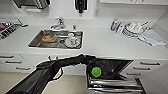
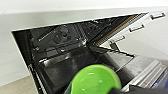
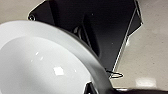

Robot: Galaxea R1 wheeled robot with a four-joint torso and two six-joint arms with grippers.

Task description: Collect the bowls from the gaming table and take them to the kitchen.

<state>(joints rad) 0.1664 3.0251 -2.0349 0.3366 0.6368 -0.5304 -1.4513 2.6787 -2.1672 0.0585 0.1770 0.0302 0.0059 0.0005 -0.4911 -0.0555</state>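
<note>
I am in the kitchen, facing the white countertop (image 1: 105, 42). A lime-green bowl (image 1: 96, 71) hangs over the open dishwasher (image 1: 113, 66), with my left gripper (image 1: 92, 68) shut on it at the end of the dark arm. In the left wrist view the same green bowl (image 2: 96, 80) sits close, in front of the dishwasher's dark cavity (image 2: 62, 50). A white bowl (image 3: 37, 62) is large in the right wrist view, above the floor, with my right gripper (image 3: 93, 88) shut on its rim. The gaming table is out of view.
The steel sink (image 1: 33, 41) holds a brown dish (image 1: 48, 37) and a cup on a plate (image 1: 71, 39). A faucet (image 1: 58, 23) stands behind it. Stacked plates (image 1: 133, 28) and a bottle (image 1: 114, 25) sit at the right. Drawers (image 1: 12, 62) flank the lowered dishwasher door (image 1: 115, 86).
</note>
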